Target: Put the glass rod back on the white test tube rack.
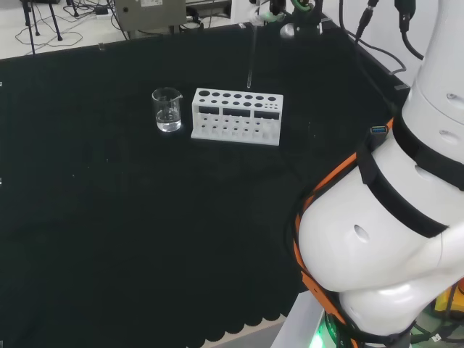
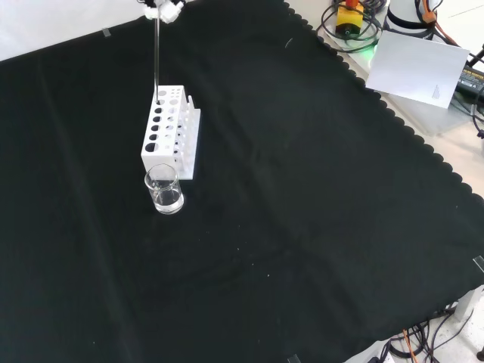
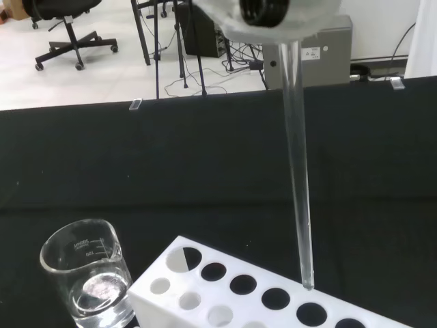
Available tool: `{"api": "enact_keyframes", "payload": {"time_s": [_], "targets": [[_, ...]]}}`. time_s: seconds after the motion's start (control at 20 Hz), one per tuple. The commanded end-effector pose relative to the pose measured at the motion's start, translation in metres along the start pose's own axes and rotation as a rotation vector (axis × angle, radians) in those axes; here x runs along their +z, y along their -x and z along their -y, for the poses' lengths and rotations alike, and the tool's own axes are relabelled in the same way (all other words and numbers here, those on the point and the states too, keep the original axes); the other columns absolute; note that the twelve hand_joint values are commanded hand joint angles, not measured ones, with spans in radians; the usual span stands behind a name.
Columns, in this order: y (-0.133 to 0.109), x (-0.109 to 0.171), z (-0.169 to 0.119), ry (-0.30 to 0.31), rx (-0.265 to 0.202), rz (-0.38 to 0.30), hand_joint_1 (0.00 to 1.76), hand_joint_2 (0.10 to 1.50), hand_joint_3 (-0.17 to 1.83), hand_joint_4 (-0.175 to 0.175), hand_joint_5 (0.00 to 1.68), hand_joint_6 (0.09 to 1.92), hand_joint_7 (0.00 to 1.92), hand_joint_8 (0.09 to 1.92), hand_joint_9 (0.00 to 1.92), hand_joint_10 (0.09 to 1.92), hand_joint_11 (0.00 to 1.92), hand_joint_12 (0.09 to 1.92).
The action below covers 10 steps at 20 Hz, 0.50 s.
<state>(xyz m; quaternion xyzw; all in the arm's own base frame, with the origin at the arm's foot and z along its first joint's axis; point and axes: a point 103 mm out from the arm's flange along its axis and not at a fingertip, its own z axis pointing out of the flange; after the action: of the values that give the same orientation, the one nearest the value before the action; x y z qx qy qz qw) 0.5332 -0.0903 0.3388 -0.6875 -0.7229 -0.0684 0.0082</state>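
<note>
Fingers (image 2: 164,10) of the hand at top left of the front view pinch the top of the glass rod (image 2: 156,57), which hangs upright, its tip just above a hole near the far end of the white rack (image 2: 168,136). Beaker (image 2: 164,190) with some clear liquid stands just beside the rack's near end on the table (image 2: 318,227).

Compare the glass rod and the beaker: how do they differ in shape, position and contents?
The glass rod is long and thin; the beaker is short and wide. The rod hangs upright from the hand, its tip just above the white rack; the beaker stands on the cloth beside the rack. The beaker holds some clear liquid; the rod holds none. Both are clear glass.
</note>
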Motion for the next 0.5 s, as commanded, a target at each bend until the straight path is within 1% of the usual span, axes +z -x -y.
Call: {"api": "enact_keyframes", "payload": {"time_s": [0.05,0.3,0.4,0.5], "targets": [[-0.0017,0.0049,0.0007,-0.006,-0.015,-0.022,1.30,1.05,0.00,-0.175,1.19,0.33,1.14,1.07,1.72,0.72,1.34,0.83],[0.0011,0.0069,0.0037,-0.005,-0.023,-0.029,1.30,1.05,0.00,-0.175,1.19,0.33,1.14,1.07,1.72,0.72,1.34,0.82],[0.0035,0.0093,0.0074,-0.007,-0.020,-0.027,1.30,1.05,0.00,-0.175,1.19,0.33,1.14,1.07,1.72,0.72,1.34,0.82],[0.0045,0.0115,0.0100,-0.008,-0.031,-0.039,1.30,1.05,0.00,-0.175,1.19,0.33,1.14,1.07,1.72,0.72,1.34,0.82]]}}
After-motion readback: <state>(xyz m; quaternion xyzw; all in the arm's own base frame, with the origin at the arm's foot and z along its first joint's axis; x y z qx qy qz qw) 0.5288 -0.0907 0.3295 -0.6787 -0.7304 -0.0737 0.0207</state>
